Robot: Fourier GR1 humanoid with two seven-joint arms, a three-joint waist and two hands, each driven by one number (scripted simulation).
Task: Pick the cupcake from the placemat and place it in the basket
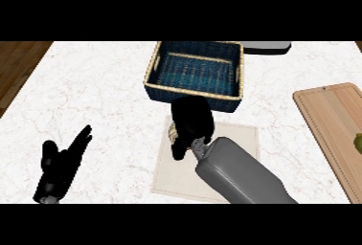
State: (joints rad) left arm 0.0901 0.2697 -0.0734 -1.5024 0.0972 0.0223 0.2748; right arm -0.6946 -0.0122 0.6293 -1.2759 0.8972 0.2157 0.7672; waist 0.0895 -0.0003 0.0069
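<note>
On placemat [233, 139] | cupcake [172, 132] under right robot hand [191, 119] | fingers curled round it | basket [197, 72] just beyond

A white marble counter [92, 95] veined in faint pink fills most of the scene. At its right side lies a light wooden cutting board [332, 129], running off the right edge, a thin groove following its border. A small green item [358, 142] rests on the board at the far right, too cropped to identify. At the back, a grey, dark-rimmed object [267, 47] is partly cut off. Dark wooden flooring [17, 67] shows beyond the counter's left edge.
</note>
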